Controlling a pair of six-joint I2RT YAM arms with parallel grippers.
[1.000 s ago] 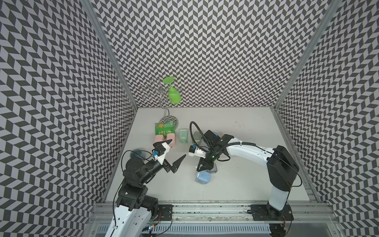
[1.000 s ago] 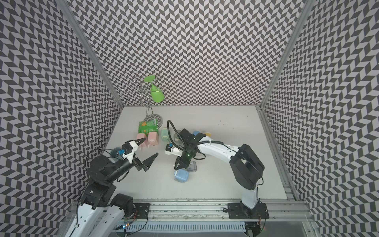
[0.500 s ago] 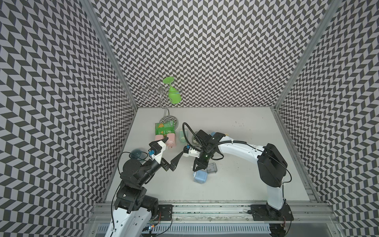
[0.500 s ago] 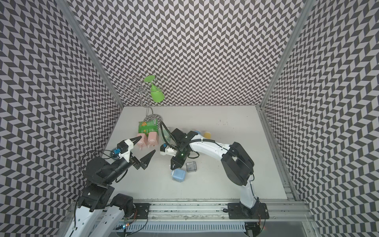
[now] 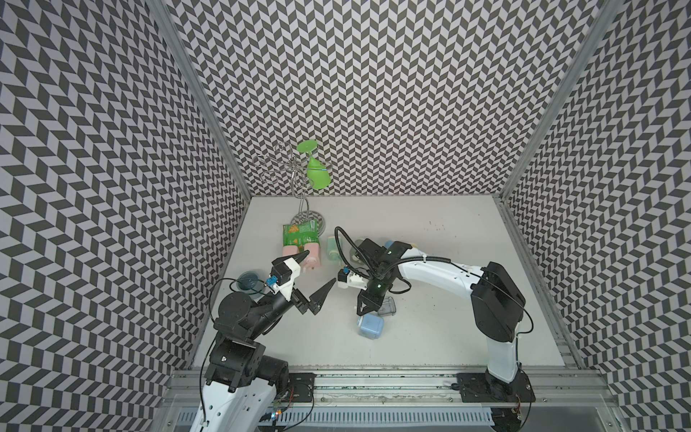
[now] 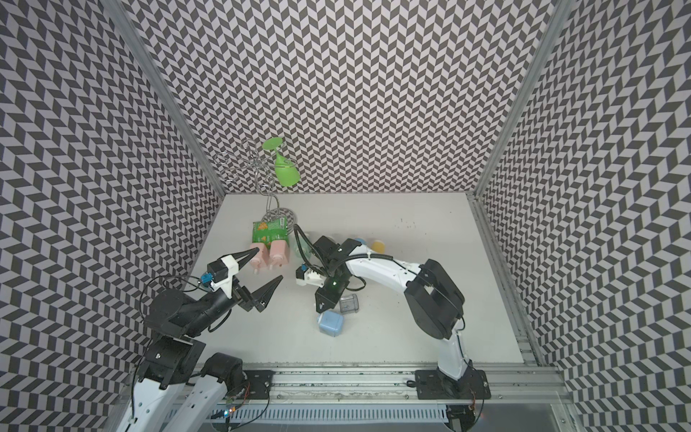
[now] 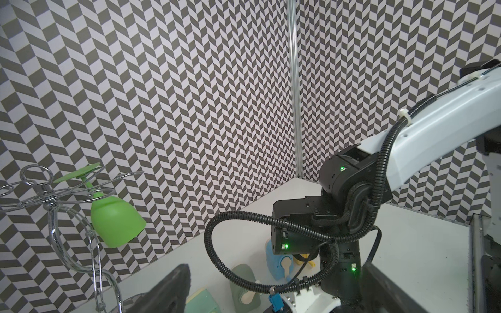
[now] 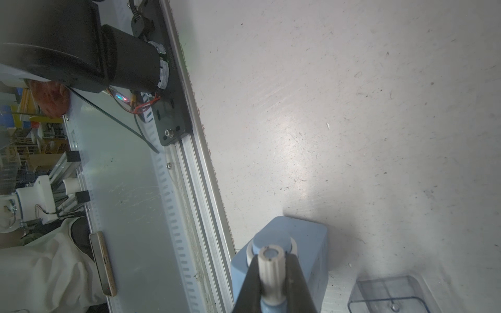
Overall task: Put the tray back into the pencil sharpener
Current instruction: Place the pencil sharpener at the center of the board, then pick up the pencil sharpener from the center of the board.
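The right gripper (image 8: 272,257) pinches the cream crank knob (image 8: 271,273) of the blue pencil sharpener (image 5: 371,326). The clear tray (image 5: 387,306) lies on the table (image 5: 448,336) just beside it, outside the body. The left gripper (image 5: 321,266) hovers nearby, jaws spread wide.

White links, black joints: left arm (image 5: 245,316), right arm (image 5: 437,270)
The left gripper (image 5: 321,271) and right gripper (image 5: 362,313) have black wedge-shaped fingers (image 5: 321,298); behind each sits a white camera block (image 5: 287,272) with a blue plug (image 5: 270,280). A ribbed black hose (image 7: 244,214), zip-tied in white, runs back along the right arm, whose black wrist (image 7: 333,178) shows green lights (image 7: 342,168).
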